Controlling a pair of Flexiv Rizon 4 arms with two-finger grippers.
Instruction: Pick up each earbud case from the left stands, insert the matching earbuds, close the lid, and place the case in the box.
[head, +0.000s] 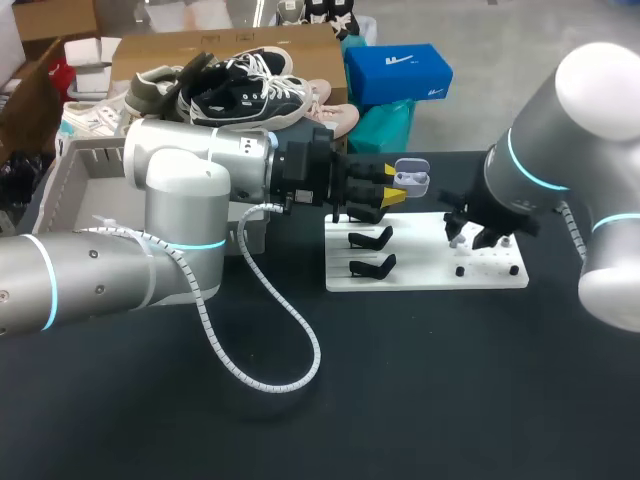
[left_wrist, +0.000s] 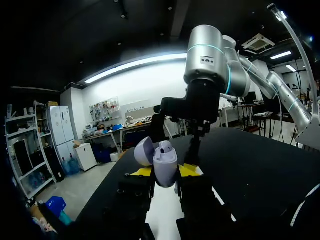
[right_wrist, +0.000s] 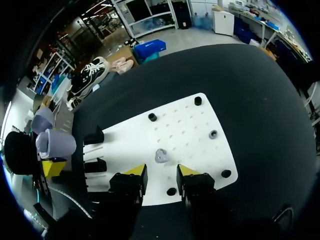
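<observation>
My left gripper (head: 392, 197) is shut on an open lavender earbud case (head: 412, 179), held above the far edge of the white board (head: 430, 272). In the left wrist view the case (left_wrist: 165, 167) sits upright between the yellow fingertips, its lid (left_wrist: 144, 151) tipped back and one white earbud (left_wrist: 165, 146) in it. My right gripper (right_wrist: 161, 172) hangs open over the board (right_wrist: 185, 125). A loose lavender earbud (right_wrist: 161, 155) lies just ahead of its fingers. Two black stands (head: 371, 238) on the board's left side are bare.
A grey box (head: 85, 160) stands at the back left behind my left arm. Several small black pegs (right_wrist: 152, 117) dot the board. A white coiled cable (head: 285, 330) loops over the black table in front of the left arm.
</observation>
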